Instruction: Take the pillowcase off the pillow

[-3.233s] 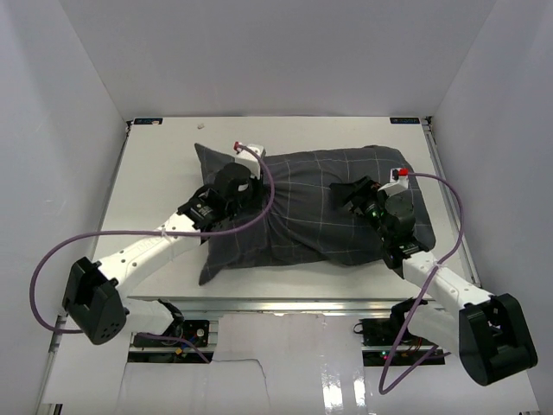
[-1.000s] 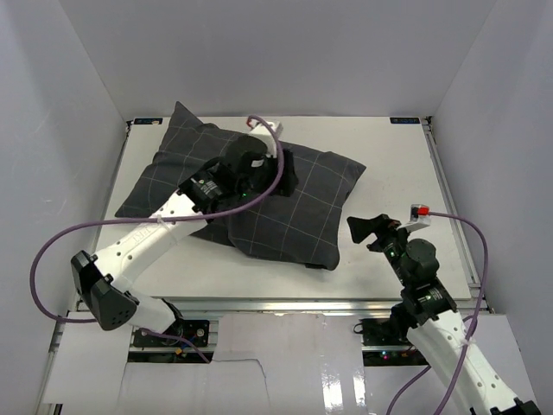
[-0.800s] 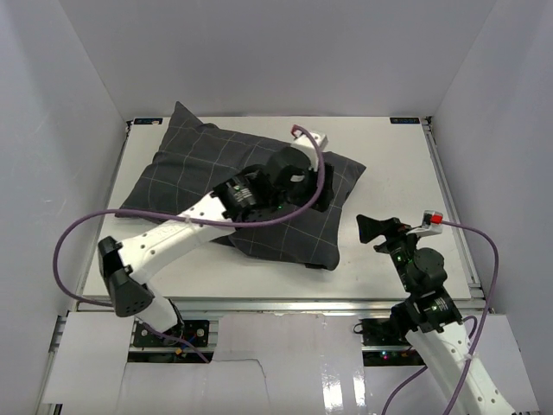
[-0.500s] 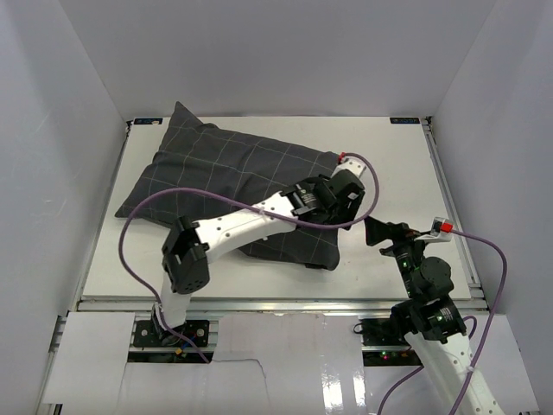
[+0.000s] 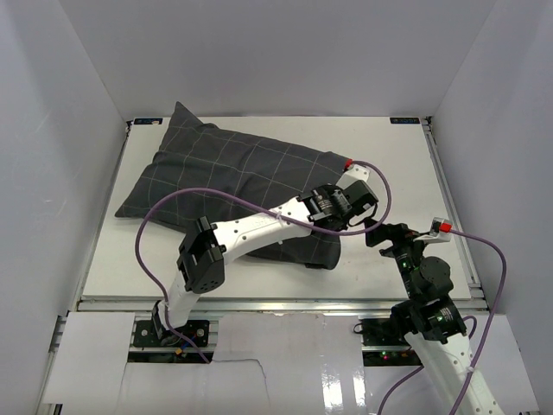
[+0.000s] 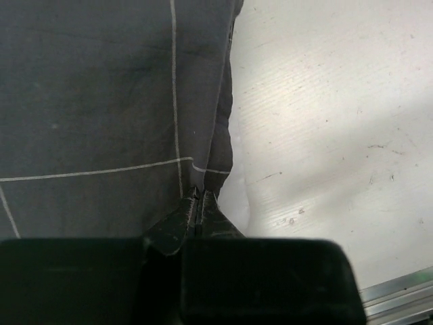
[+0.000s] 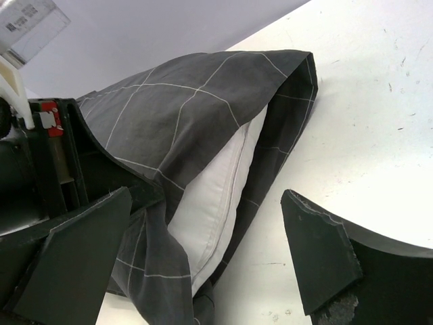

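On the left half of the bench (image 5: 402, 164), the pillowcase (image 5: 233, 177) lies diagonally with the pillow inside it. Its closed far corner is close to the left wall (image 5: 52, 173), and its open end points toward the middle right. The left arm reaches across the near part of the sack, with its purple cable (image 5: 160, 220) looping over the fabric. The left pincer (image 6: 197, 204) is pressed together on a thin fold at the hem of the mouth, holding cloth only. Just right of it, in the right wrist view, the mouth gapes and a strip of the white pillow (image 7: 226, 169) shows between the upper and lower lips. The right pincer (image 7: 206, 195) is spread wide, faces that opening and touches nothing. Several hazards can be judged from this arrangement. The narrow bite on the hem may slip once tension rises. A pull on the case alone would probably drag the pillow along rather than strip it. If the right fingers close low, they could catch the lower lip together with the pillow and lock the two layers. The two wrists stand near each other, so a careless approach risks contact. The trailing cable could also snag on the wrinkled cloth. Bare bench lies to the right of the mouth and beyond it. The left wall and the bench's near edge leave little margin on those sides.
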`<state>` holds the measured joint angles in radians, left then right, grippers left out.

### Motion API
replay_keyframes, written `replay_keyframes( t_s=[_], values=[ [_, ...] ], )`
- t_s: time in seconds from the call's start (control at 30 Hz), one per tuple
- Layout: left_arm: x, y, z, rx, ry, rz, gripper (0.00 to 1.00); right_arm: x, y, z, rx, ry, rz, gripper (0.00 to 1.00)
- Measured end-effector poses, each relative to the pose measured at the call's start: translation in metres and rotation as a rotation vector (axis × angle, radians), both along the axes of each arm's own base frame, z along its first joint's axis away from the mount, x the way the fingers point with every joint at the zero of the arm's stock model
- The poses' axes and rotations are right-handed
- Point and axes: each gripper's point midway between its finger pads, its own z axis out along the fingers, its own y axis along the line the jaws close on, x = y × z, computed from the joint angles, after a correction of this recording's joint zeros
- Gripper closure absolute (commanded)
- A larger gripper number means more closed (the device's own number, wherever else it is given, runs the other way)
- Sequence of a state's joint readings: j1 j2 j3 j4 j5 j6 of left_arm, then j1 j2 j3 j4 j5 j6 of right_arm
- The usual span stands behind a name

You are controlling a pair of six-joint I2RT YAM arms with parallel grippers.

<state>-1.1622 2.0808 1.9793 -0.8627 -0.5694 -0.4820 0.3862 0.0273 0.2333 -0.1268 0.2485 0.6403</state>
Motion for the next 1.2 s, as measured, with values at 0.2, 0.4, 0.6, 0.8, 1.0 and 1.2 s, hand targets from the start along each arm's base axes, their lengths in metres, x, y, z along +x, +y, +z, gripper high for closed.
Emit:
replay_keyframes(
  t_s=[0.2,0.4,0.6,0.8,1.0,1.2],
  values=[
    [0.003,0.003,0.023,-0.051,-0.034,0.027,1.0,0.002,0.005,-0.008,-0.006,0.034,0.021,0.03],
    [0.002,0.008,0.067,-0.157,-0.078,0.043,1.0,0.007,0.016,-0.026,0.01,0.071,0.062,0.02],
    [-0.004,0.012,0.089,-0.242,-0.09,0.03,1.0,0.011,0.029,-0.06,0.029,0.142,0.111,0.01],
    [-0.008,0.009,0.1,-0.294,-0.086,0.006,1.0,0.015,0.039,-0.07,0.055,0.177,0.144,0.01],
    [-0.014,0.017,0.101,-0.308,-0.081,-0.002,1.0,0.02,0.047,-0.078,0.091,0.201,0.166,0.0],
    [-0.017,0.018,0.102,-0.327,-0.076,-0.009,1.0,0.026,0.054,-0.076,0.13,0.205,0.181,0.0]
  ],
)
